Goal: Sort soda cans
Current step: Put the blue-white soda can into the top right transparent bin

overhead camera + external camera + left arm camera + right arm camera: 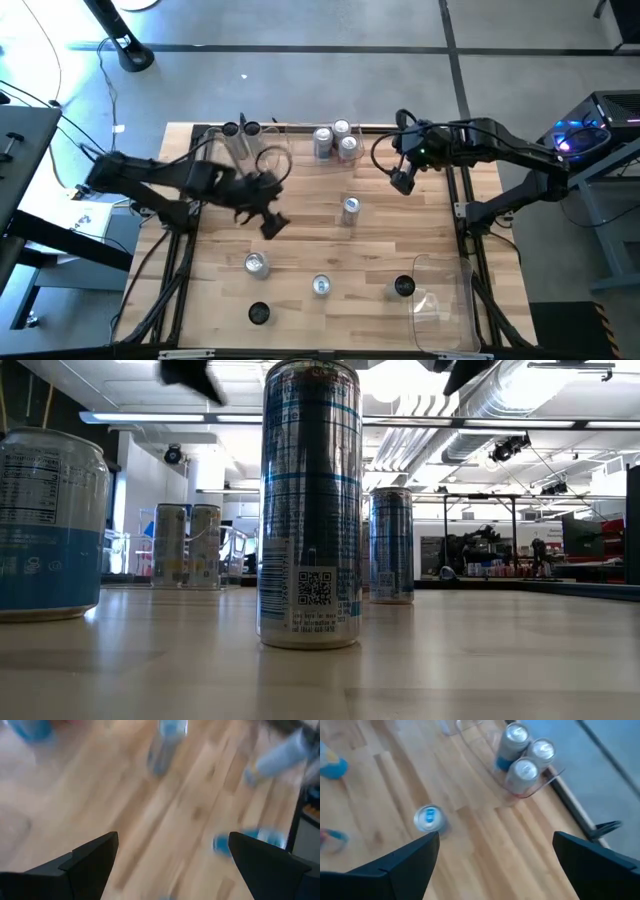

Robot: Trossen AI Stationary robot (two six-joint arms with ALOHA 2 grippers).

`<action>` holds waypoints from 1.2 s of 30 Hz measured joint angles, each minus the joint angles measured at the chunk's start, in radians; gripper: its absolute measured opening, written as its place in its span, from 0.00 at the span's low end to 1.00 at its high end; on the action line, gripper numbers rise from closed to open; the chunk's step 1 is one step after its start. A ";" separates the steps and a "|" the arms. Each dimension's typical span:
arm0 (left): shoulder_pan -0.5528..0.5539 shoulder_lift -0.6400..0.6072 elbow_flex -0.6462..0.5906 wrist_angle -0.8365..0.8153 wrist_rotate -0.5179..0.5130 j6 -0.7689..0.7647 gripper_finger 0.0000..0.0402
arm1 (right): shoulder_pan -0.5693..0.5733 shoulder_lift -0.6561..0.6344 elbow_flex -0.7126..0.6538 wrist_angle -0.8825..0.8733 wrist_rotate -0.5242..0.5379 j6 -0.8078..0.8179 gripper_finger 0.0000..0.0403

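Soda cans stand upright on the wooden table. Three silver cans sit grouped in a clear bin at the far edge. Two dark-topped cans stand at the far left, in another clear bin. One silver can stands mid-table, two silver ones nearer, and two black-topped ones by the near edge. My left gripper hovers open left of centre, above bare wood. My right gripper hovers open, right of the three silver cans.
A clear plastic bin lies at the near right corner beside a black-topped can. A clear bin stands at the far left under the left arm. In the low view a tall can stands close to the camera. A silver can stands between the grippers.
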 joint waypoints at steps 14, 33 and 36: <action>-0.223 -0.135 -0.156 -0.208 0.075 0.280 0.93 | 0.191 0.040 0.000 0.041 0.140 0.479 0.96; -0.261 -0.010 -0.285 -0.046 0.176 0.373 0.93 | 0.364 0.219 0.000 0.024 0.135 0.528 0.96; -0.255 0.008 -0.285 -0.043 0.176 0.338 0.93 | 0.379 0.219 0.000 0.024 0.142 0.517 0.96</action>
